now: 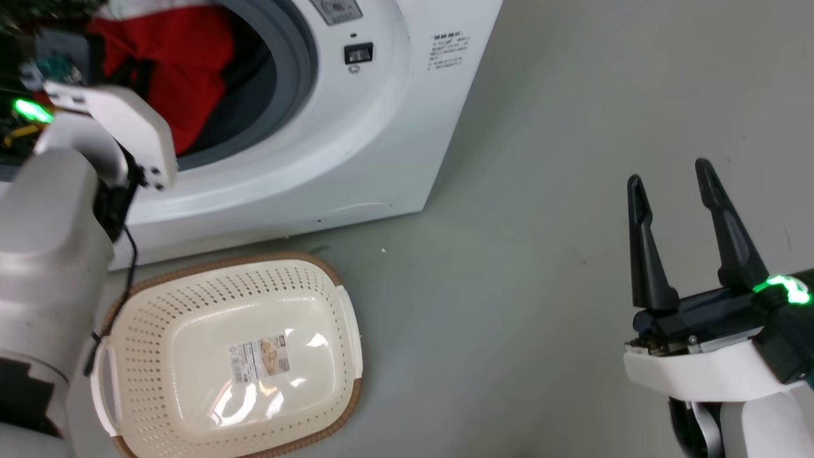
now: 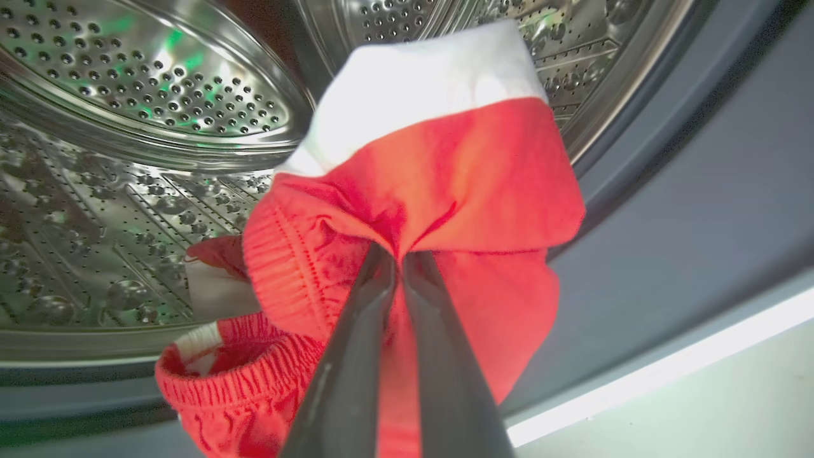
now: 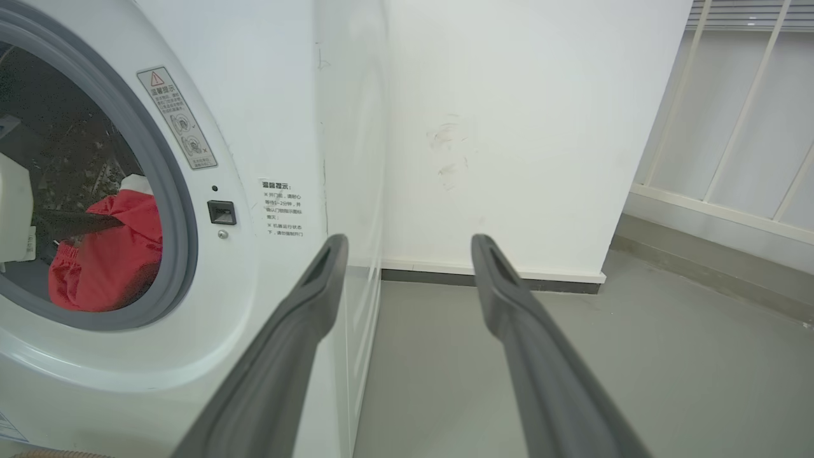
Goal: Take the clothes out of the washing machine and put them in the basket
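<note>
Basket lower left of head frame, on floor before washing machine | right tool lower right, fingers up, released | left arm stretched upper left into drum mouth | left tool clenched on red garment, mid-frame in wrist view, white band uppermost

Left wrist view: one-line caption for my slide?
Left gripper shut on red clothes inside the washing machine drum.
</note>
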`<state>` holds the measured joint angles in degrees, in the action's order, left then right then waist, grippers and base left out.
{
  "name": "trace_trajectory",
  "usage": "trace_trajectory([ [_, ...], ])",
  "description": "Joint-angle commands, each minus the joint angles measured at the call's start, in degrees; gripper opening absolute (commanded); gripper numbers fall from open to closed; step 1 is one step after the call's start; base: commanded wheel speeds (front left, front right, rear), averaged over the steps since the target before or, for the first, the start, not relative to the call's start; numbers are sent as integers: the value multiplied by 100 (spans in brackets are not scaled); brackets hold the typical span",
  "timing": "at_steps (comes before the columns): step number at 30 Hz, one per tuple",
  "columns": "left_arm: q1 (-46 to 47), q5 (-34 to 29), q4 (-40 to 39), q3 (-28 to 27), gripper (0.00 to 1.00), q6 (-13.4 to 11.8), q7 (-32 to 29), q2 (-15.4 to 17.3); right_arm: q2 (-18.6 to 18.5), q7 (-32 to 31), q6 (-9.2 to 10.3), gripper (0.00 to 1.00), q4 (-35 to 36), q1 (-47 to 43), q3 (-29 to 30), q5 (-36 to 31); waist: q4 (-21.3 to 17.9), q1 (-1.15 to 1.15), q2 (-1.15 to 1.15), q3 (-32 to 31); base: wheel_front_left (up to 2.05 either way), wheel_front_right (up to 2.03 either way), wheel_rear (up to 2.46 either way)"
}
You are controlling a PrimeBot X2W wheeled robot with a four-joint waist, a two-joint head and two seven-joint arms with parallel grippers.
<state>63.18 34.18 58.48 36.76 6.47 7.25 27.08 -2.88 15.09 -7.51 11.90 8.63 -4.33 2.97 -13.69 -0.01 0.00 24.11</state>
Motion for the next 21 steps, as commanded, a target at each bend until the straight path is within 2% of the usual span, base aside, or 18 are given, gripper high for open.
trace_trajectory([
  [1,-184,7,-77,24,0,-65,142,-38,0,12,4,100,-37,-107,-4,-51,115,1,0,-255,0,0,0],
  [8,-969,73,-568,-62,0,-460,641,-99,1,12,4,100,-151,-413,-12,-150,283,1,0,-733,0,0,0],
  [17,-2183,101,-1617,-119,0,-986,770,-96,1,12,4,100,-284,-798,-65,-316,467,1,0,-1355,0,0,0],
  [21,-2638,84,-1975,-95,0,-1141,782,-69,1,12,4,100,-317,-937,-88,-340,515,1,0,-1580,0,0,0],
])
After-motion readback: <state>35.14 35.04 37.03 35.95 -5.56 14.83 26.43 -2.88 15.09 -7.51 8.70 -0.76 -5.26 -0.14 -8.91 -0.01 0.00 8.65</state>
